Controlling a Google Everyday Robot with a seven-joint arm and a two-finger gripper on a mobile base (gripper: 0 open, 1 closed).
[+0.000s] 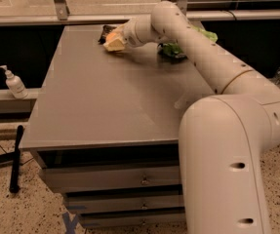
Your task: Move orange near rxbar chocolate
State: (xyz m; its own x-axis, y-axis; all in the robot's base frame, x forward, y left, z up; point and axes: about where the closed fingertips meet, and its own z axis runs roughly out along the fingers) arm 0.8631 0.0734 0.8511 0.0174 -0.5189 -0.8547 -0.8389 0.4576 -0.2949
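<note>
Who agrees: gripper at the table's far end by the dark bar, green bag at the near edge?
Wrong about the green bag: the camera view shows it at the table's far end too; the gripper is there beside the dark bar.

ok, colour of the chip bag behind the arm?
Green. Camera view: the chip bag lies beside the gripper near the far edge of the table.

Cream gripper [115, 41] at grey table [105, 106] far edge; dark rxbar chocolate [104, 32].
</note>
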